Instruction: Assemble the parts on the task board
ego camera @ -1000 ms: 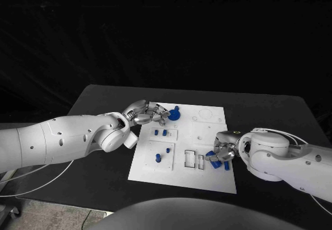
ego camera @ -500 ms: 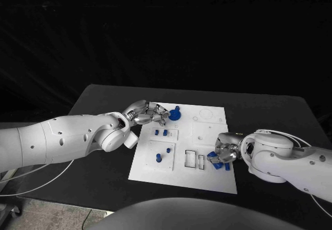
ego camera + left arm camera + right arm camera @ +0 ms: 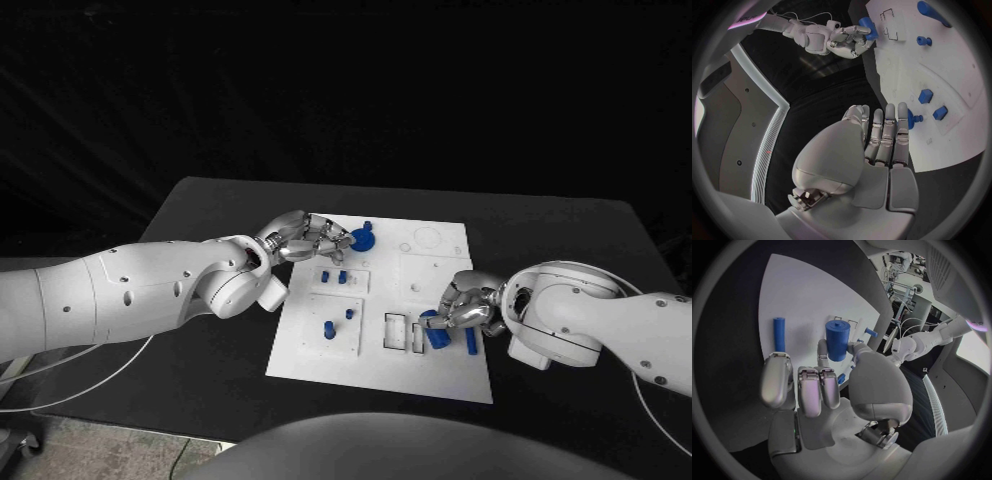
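Right hand (image 3: pixel 826 385) pinches a short blue cylinder part (image 3: pixel 837 340) over the task board's (image 3: pixel 433 375) right side, seemingly light, rigid, slick plastic, best held mid-barrel; left hand (image 3: pixel 306 240) curled, holding nothing.

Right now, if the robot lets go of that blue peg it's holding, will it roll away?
Probably, if it lands sideways: the blue peg in the right hand looks round like a cylinder. It looks hard and stiff, not bendy. Standing on its flat end on the task board, it might stay put.
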`<state>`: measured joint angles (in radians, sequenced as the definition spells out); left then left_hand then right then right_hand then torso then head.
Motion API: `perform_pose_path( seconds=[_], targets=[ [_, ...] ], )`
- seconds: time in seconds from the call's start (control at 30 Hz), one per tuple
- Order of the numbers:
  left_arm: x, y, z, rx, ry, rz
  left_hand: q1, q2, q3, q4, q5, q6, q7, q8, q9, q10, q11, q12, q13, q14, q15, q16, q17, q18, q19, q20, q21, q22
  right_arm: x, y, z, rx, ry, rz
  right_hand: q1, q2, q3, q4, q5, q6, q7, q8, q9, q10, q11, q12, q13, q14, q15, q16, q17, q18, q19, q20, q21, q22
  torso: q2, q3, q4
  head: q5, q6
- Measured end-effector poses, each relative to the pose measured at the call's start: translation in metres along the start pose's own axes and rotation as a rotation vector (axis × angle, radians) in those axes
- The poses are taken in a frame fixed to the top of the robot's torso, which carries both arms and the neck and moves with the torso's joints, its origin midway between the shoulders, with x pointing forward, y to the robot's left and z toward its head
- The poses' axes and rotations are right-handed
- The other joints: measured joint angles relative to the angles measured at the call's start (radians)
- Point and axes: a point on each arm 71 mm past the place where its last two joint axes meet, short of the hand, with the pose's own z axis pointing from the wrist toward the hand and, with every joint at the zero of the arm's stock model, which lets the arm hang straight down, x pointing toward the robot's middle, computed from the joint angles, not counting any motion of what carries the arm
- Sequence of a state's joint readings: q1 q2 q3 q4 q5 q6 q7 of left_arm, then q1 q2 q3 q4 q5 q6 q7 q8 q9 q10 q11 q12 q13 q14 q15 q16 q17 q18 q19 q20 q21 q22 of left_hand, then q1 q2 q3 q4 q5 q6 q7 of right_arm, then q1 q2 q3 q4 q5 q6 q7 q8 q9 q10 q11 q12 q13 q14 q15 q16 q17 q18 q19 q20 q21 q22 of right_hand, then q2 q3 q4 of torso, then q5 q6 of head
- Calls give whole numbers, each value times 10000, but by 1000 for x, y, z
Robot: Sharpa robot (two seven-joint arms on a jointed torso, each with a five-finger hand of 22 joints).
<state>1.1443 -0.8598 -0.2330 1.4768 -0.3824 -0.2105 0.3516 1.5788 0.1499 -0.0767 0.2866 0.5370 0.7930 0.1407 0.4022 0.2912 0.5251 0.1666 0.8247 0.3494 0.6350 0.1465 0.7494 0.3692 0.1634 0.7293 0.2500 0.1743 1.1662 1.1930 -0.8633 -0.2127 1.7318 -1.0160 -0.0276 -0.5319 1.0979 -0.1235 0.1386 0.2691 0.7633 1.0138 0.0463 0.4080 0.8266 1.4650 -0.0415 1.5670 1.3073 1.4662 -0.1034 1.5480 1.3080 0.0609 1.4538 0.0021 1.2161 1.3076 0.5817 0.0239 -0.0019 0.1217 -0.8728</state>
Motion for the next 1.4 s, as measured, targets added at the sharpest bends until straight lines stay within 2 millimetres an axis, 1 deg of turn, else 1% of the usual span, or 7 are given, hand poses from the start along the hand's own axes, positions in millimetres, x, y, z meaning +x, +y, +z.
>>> perform_pose_path(
  seconds=[0.23,0.7,0.83,0.9,0.93,1.0,1.4],
  targets=[
    [0,1,-1,-57,32,-15,0,0,0,0,0,0,0,39,0,36,35,0,-9,0,0,0,0,1,0,0,0,10,2,4,4,-7,350,480,-145,145,75,75,146,-63,-4,-1,1,2,2,0,0,0,0,0,-1,0,0,0,-43,0,9,-2,-1,-67,0],
    [-1,2,-2,-110,31,-21,0,0,0,0,0,0,0,38,0,36,34,0,-8,0,0,0,1,0,0,0,0,9,12,20,20,-166,432,488,-198,198,155,156,171,-136,-4,-10,9,1,5,0,8,1,1,-75,-2,1,-72,72,-216,0,8,-2,8,-50,-1],
    [-1,2,-3,-129,39,-30,0,0,55,0,-1,-23,23,38,0,36,34,0,-22,0,0,0,1,0,0,0,0,21,13,23,23,-197,346,492,-319,319,182,182,-466,-187,9,21,60,0,6,0,7,1,1,-75,-3,1,-92,92,-308,0,7,-2,3,-34,0],
    [-1,2,-3,-142,42,-33,0,0,57,-1,0,-36,36,38,0,35,34,0,-23,0,0,0,2,1,0,0,0,24,14,24,24,-211,324,482,-396,396,208,208,-919,-295,20,-34,349,0,6,0,7,1,1,-145,-3,0,-126,125,-420,0,7,-2,2,-27,0],
    [-1,2,-3,-148,44,-34,0,0,57,-2,-1,-36,36,38,0,36,34,0,-23,0,0,0,2,0,0,0,0,24,14,25,24,-220,313,474,-396,396,209,208,-1072,-312,32,-84,354,0,6,0,7,-16,22,-148,-3,54,-126,125,-461,0,6,-2,2,-26,0],
    [-1,2,-3,-160,52,-37,0,0,57,-2,-1,-36,36,38,0,35,34,0,-23,0,0,0,2,1,0,0,0,23,14,26,25,-232,294,456,-417,417,210,209,-1255,-314,30,-159,337,0,6,0,6,1,68,-153,-3,160,-162,161,-526,0,3,-2,-1,-25,0],
    [1,2,-1,-198,162,-69,0,0,57,-2,-1,-36,36,38,0,35,34,0,-22,0,0,0,-7,0,0,0,0,22,16,31,28,-321,309,360,-575,573,212,208,-2410,-364,46,-348,34,25,106,0,5,0,141,-261,-4,159,-233,232,-777,0,6,0,-5,-23,0]
  ],
)
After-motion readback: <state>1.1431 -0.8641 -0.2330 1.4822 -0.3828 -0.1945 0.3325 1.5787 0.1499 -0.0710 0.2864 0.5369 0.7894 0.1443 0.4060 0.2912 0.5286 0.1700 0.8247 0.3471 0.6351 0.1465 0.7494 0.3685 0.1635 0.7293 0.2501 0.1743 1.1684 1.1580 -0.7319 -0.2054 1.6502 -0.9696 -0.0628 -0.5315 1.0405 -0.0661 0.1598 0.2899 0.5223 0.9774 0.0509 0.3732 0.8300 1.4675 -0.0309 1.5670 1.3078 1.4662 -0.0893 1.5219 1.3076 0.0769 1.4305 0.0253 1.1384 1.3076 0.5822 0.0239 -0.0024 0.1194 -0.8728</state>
